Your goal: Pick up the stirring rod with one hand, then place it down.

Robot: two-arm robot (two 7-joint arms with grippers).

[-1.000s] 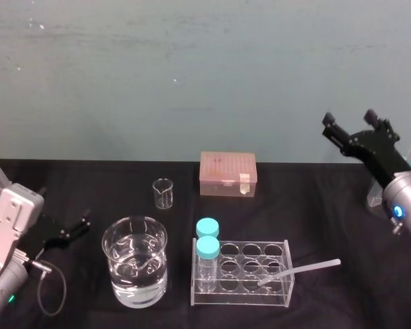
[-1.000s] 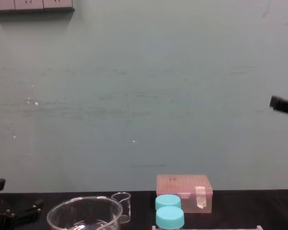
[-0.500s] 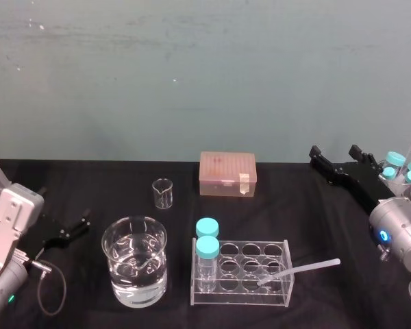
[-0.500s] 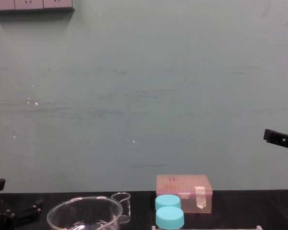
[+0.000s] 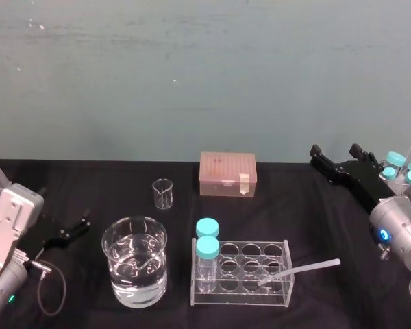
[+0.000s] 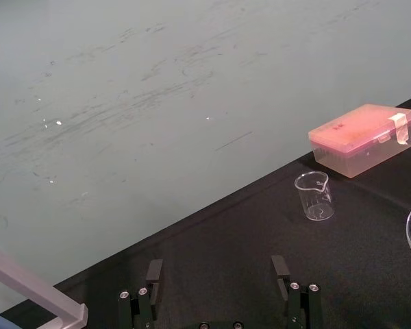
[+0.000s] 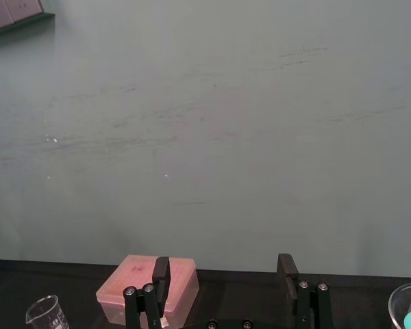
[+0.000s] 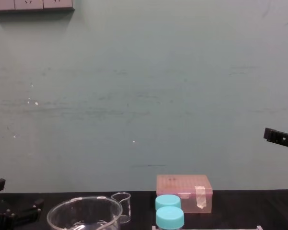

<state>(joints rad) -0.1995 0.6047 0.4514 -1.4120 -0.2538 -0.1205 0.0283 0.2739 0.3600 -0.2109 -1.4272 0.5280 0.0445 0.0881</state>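
on rack (image 5: pixel 241 242), stirring rod (image 5: pixel 300 271), right gripper (image 5: pixel 333 153) well apart

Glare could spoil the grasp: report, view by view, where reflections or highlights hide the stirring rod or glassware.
Head view: the stirring rod reads pale against the black table, but its lower end merges with the clear rack; white highlights streak the large beaker. Left wrist view: the small beaker shows rim glints.

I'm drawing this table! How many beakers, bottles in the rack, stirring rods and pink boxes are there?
Beakers: 2
Blue-capped bottles in the rack: 2
Stirring rod: 1
Pink box: 1
Total: 6
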